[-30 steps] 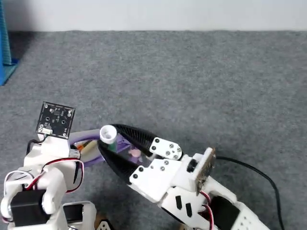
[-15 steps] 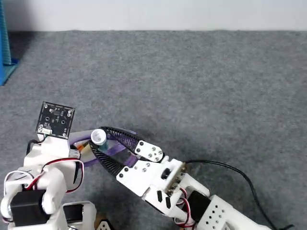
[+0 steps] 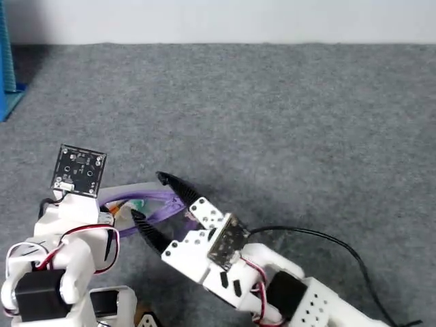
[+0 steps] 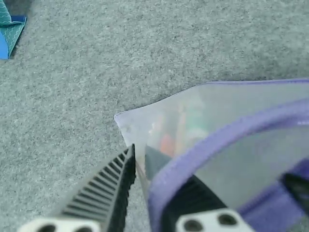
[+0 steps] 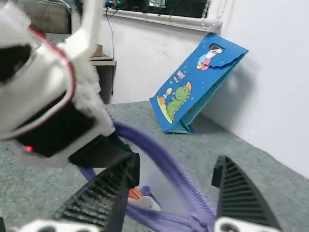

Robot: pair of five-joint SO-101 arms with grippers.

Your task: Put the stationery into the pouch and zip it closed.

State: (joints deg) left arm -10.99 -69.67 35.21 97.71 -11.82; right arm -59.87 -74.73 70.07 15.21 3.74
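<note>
A clear pouch (image 3: 146,199) with a purple zip rim is held up above the grey surface between the arms. Through its clear wall (image 4: 193,121) I see orange and green stationery (image 4: 181,130). My left gripper (image 4: 139,157) is shut on the pouch's edge near a corner, and sits under its camera board in the high view. My right gripper (image 3: 148,197) stands open with one black finger on each side of the pouch's mouth. In the right wrist view the purple rim (image 5: 166,164) runs between the spread fingers of the right gripper (image 5: 176,162), and an orange item (image 5: 136,194) lies below.
A blue paper bag (image 5: 195,87) leans against the wall at the far left, also visible as a blue bag edge (image 3: 7,61). A black cable (image 3: 340,242) trails behind the right arm. Grey matting (image 3: 286,122) stretches open to the back and right.
The right gripper carried a white tube left and down onto the pouch's mouth, then opened. The tube is no longer between its fingers. The left arm kept still.
</note>
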